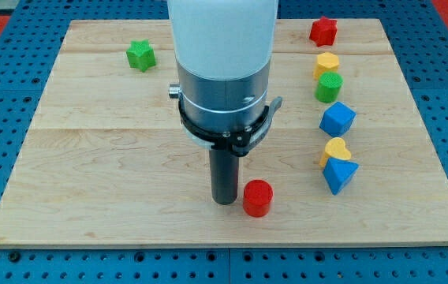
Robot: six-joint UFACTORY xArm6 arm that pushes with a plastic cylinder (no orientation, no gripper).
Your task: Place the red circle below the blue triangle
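The red circle [258,197] sits near the board's bottom edge, a little right of centre. The blue triangle [340,173] lies to its right and slightly higher, with a yellow block [335,149] touching its upper left. My tip [225,200] stands just left of the red circle, about touching its left side. The arm's white and grey body hides the board's centre above the tip.
A column of blocks runs down the right side: a red star [323,31], a yellow block [326,62], a green circle [328,87], a blue cube-like block [337,119]. A green star [140,55] sits top left. The wooden board [90,158] lies on a blue pegboard.
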